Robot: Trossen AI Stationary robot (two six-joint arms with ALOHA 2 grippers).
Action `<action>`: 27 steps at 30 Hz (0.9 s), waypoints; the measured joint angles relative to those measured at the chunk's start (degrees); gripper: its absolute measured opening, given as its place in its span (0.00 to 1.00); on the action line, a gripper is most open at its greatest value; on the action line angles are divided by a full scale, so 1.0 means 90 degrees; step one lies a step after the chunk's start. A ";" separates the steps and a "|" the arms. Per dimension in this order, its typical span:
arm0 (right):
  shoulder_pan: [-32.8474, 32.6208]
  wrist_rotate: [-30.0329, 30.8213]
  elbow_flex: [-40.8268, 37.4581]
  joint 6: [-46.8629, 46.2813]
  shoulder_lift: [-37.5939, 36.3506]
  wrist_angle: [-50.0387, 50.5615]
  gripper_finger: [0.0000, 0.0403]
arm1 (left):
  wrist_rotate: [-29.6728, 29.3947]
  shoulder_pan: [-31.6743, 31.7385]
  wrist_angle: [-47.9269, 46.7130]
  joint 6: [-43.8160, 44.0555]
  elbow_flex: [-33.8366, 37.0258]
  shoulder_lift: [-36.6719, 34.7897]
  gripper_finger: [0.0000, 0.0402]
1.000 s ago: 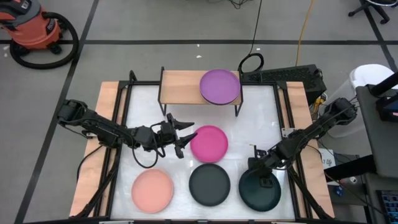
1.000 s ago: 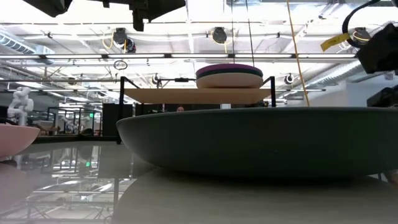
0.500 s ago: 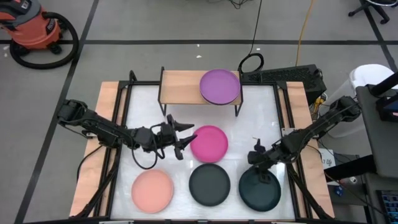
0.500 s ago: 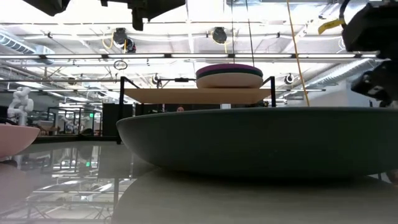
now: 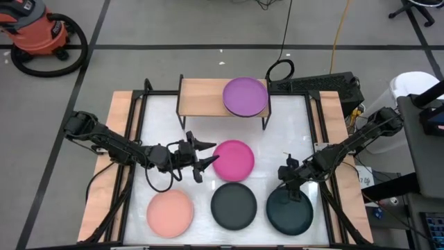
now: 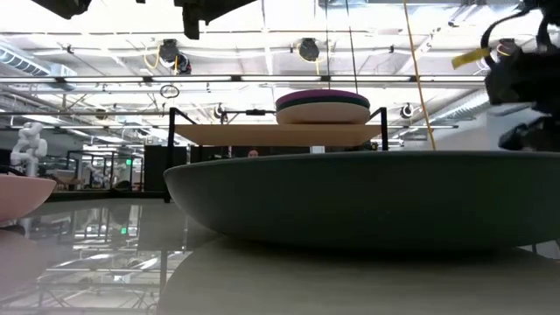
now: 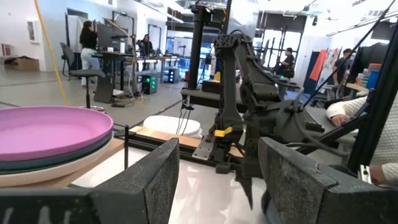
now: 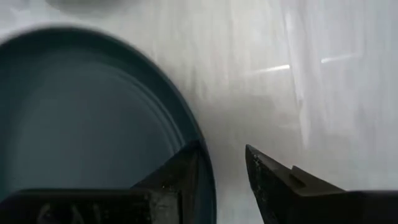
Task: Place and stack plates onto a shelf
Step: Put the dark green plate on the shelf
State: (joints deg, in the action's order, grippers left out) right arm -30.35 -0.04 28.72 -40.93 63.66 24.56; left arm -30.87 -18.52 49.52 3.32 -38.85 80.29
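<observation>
The shelf [image 5: 208, 97] stands at the table's far side. On its right half sits a stack [image 6: 322, 106] with a purple plate [image 5: 245, 97] on top, a dark teal one under it and a beige one at the bottom. Four single plates lie flat on the table: magenta [image 5: 234, 160], salmon pink [image 5: 170, 213], dark grey [image 5: 234, 205] and dark teal [image 5: 289, 212]. My left gripper [image 5: 202, 160] is open and hovers just left of the magenta plate. My right gripper [image 8: 222, 149] is open above the teal plate's far rim [image 8: 200, 155], one finger over the inside and one outside.
The shelf's left half [image 5: 198, 97] is bare wood. A dark plate [image 6: 367, 197] fills the low view's foreground. Black frame rails [image 5: 132, 139] run along the table's left and right sides. People and desks show in the room beyond, in the left wrist view.
My right gripper has stayed low over the dark teal plate and drawn back toward the plate's far rim. The teal plate lies where it was. My left gripper has stayed beside the magenta plate.
</observation>
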 joint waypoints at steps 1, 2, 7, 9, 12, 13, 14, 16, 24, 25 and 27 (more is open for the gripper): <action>0.0000 -0.0002 -0.0081 -0.0060 -0.0002 -0.0051 0.28 | 0.0000 0.0000 0.0000 0.0000 -0.0002 0.0000 0.56; 0.0000 -0.0002 -0.0168 -0.0124 -0.0002 -0.0106 0.28 | 0.0000 -0.0002 0.0000 0.0000 -0.0001 0.0000 0.56; 0.0000 -0.0002 -0.0499 -0.0385 -0.0004 -0.0503 0.28 | 0.0000 -0.0002 -0.0004 0.0005 -0.0001 0.0000 0.56; 0.0000 -0.0009 -0.0521 -0.0382 -0.0005 -0.0508 0.28 | 0.0000 -0.0002 -0.0005 0.0007 -0.0002 0.0000 0.56; 0.0000 -0.0093 -0.0522 -0.0314 -0.0005 -0.0533 0.26 | 0.0000 -0.0002 -0.0005 0.0011 -0.0001 0.0000 0.56; 0.0000 -0.0143 -0.0524 -0.0261 -0.0005 -0.0549 0.24 | 0.0000 -0.0002 -0.0005 0.0012 -0.0001 0.0000 0.56; 0.0000 -0.0161 -0.0526 -0.0227 -0.0005 -0.0559 0.22 | 0.0000 0.0000 -0.0009 0.0013 0.0000 0.0000 0.56; 0.0000 -0.0197 -0.0526 -0.0209 -0.0005 -0.0589 0.16 | 0.0000 0.0000 -0.0015 0.0018 -0.0001 0.0000 0.56; 0.0004 -0.0376 -0.0526 -0.0015 -0.0025 -0.0810 0.01 | 0.0000 0.0000 -0.0066 0.0021 -0.0001 0.0000 0.56; 0.0026 -0.0365 -0.0526 0.0054 -0.0034 -0.0877 0.01 | 0.0000 0.0000 -0.0066 0.0021 -0.0002 0.0000 0.56; 0.0089 -0.0362 -0.0528 0.0129 -0.0085 -0.1007 0.01 | -0.0001 0.0000 -0.0113 0.0028 -0.0002 0.0000 0.56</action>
State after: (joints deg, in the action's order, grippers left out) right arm -29.55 -3.29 23.97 -39.77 62.90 15.50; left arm -30.88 -18.52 48.50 3.57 -38.87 80.29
